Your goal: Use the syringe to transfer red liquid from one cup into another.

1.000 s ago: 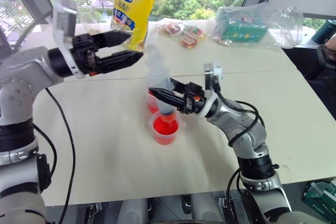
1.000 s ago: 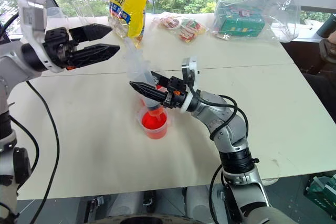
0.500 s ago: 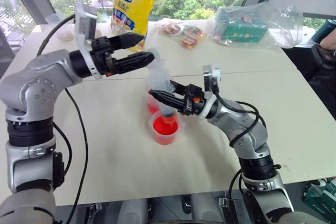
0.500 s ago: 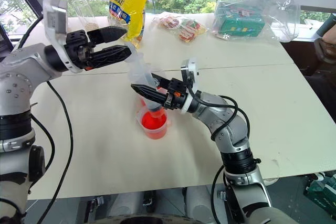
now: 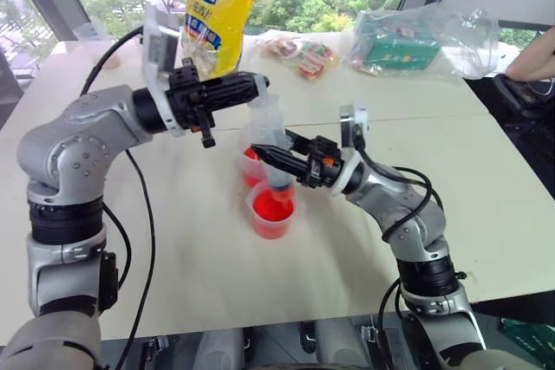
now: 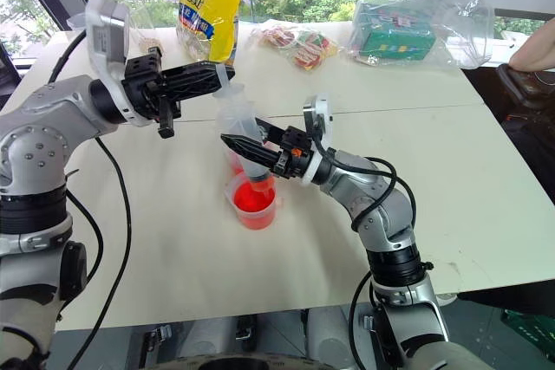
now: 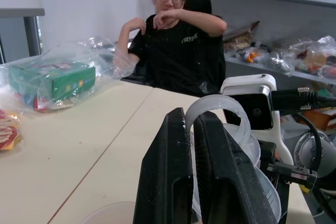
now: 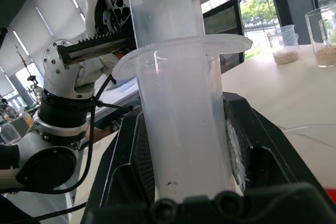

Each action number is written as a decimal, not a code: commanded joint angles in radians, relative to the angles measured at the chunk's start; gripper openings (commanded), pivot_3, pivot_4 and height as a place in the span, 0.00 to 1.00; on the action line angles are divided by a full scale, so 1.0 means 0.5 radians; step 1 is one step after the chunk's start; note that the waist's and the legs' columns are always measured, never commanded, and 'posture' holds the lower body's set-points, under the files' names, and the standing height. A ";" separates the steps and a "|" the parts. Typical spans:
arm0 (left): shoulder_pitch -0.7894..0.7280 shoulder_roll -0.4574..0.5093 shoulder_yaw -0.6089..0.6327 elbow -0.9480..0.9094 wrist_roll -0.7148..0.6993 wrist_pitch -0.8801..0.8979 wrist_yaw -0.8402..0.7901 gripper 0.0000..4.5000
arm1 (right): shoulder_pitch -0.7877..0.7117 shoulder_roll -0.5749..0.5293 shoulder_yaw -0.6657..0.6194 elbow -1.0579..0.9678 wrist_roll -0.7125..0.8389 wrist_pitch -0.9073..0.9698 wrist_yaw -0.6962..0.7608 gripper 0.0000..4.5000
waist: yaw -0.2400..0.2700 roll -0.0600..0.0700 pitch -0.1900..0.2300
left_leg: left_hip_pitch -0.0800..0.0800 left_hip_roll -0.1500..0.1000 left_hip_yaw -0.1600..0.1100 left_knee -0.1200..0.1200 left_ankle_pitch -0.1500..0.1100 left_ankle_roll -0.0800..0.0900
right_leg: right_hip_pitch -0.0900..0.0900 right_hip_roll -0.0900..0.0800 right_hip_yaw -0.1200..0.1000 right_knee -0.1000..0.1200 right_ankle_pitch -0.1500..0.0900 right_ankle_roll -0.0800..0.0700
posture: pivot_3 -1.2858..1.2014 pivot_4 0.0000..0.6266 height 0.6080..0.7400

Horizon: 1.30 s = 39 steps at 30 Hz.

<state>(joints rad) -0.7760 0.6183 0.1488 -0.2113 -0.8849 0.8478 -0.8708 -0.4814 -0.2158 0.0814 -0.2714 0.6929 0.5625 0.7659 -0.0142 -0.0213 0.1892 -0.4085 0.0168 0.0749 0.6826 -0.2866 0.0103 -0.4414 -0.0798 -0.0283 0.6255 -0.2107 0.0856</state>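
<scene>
Since one second ago our left end effector point(image 5: 251, 86) moved toward three o'clock and clenched on the clear plunger point(image 5: 263, 101). Our right end effector point(image 5: 276, 159) grips the large clear plastic syringe point(image 5: 270, 149), tip over the shorter lipped clear cup point(image 5: 275, 210); we judge pressing comes next.

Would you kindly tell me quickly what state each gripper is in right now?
Left gripper: shut on the syringe's plunger.
Right gripper: shut on the syringe barrel.

Red liquid point(image 5: 272, 210), clear syringe point(image 5: 268, 132), yellow bag point(image 5: 221, 6).
</scene>
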 commanded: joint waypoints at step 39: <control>0.040 0.281 0.136 0.044 -0.007 0.101 -0.101 0.85 | -0.205 0.058 -0.134 -0.196 0.385 0.208 -0.245 0.32 | -0.004 0.000 0.000 | 0.000 0.000 0.000 0.000 0.000 0.000 | 0.000 0.000 0.000 0.000 0.001 0.003 | 0.52 0.24 1.00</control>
<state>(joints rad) -0.7590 0.7414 0.2109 -0.1723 -0.8692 0.8877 -0.9040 -0.5521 -0.1970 0.0415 -0.3006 0.8490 0.6920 0.6437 -0.0163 -0.0213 0.1892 -0.4086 0.0169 0.0748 0.6825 -0.2867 0.0104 -0.4415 -0.0798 -0.0284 0.6254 -0.2100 0.0868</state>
